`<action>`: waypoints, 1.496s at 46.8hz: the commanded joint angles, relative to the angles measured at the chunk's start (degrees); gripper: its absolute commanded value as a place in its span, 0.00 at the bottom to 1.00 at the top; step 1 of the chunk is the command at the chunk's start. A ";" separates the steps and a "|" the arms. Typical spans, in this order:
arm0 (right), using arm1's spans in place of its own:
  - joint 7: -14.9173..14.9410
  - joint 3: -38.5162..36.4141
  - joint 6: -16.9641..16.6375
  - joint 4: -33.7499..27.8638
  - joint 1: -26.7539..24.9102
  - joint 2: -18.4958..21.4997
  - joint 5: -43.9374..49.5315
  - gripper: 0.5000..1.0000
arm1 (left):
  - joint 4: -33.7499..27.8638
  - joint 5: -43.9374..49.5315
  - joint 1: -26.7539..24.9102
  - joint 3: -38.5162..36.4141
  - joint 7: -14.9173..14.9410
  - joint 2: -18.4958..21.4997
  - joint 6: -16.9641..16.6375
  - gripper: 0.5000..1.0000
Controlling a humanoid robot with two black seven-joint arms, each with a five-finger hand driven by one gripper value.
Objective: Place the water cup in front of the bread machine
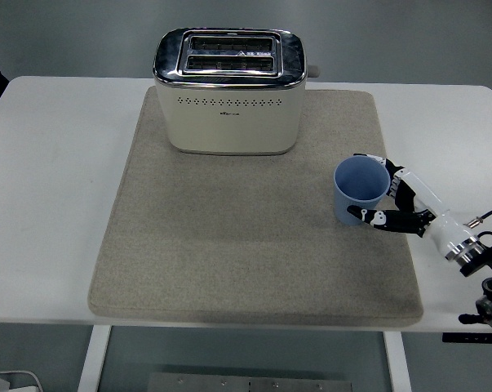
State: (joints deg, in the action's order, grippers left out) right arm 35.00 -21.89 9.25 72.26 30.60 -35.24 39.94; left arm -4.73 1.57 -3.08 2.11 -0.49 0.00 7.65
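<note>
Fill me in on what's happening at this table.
The robot's right hand is wrapped around a blue cup standing upright on the right side of a grey mat. A cream toaster sits at the mat's far end. The cup is off to the toaster's right, not yet in front of it. The left arm is out of view.

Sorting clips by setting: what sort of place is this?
Probably a robot test bench staged as a kitchen: a bare white table, a cream two-slot toaster on a grey felt mat, plain grey floor behind.
</note>
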 commanded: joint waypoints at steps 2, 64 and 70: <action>0.00 0.00 0.07 -0.10 0.68 0.00 0.49 0.00 | -0.01 0.01 0.00 0.00 -0.04 0.00 0.00 1.00; 0.00 11.16 0.15 -7.92 16.68 19.59 -2.76 0.00 | -0.01 0.01 0.00 0.00 -0.04 0.00 0.00 1.00; 0.00 11.78 -0.02 -11.70 17.30 23.19 -2.67 0.00 | -0.01 0.01 0.00 0.00 0.05 0.00 0.00 1.00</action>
State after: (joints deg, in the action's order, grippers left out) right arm 35.00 -10.19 9.37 62.39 47.74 -13.81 37.20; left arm -4.74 1.61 -3.07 2.11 -0.47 0.00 7.64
